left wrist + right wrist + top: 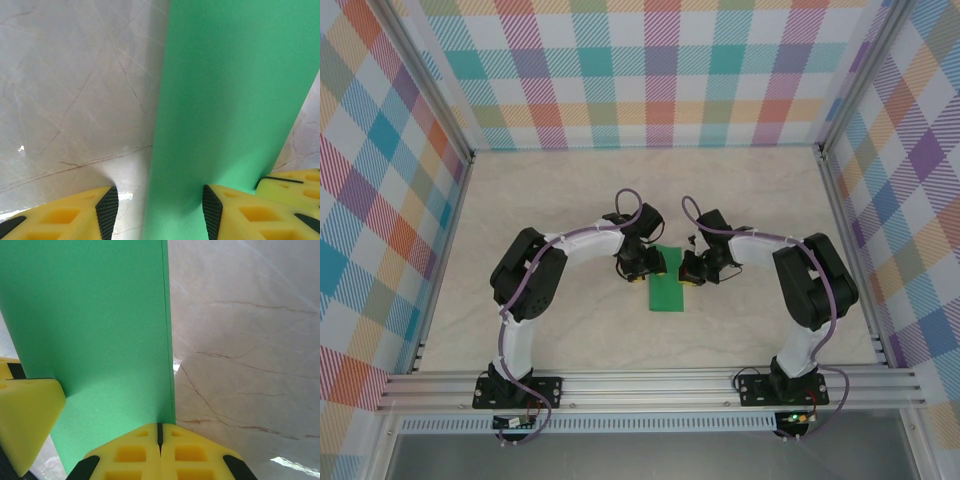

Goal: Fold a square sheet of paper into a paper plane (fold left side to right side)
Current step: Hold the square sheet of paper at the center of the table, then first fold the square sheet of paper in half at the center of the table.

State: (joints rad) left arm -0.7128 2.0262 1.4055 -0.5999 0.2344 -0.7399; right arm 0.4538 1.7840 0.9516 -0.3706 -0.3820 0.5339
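Note:
The square sheet of paper (668,288) lies flat on the table, folded into a narrow green rectangle between my two grippers. In the right wrist view two layered edges of the paper (100,340) run along its right side. My left gripper (646,266) is open and straddles the left edge of the paper (230,100). Seen from its wrist, the left gripper (160,210) has one finger on the bare table and the other finger (235,210) on the paper. My right gripper (692,268) is shut, and the tip of the right gripper (160,429) rests on the paper's right edge.
The pale marble-patterned table top (570,200) spreads all round the paper. Checked walls (660,70) with aluminium frame rails close it in on three sides. Both arm bases sit on the rail (650,385) at the near edge.

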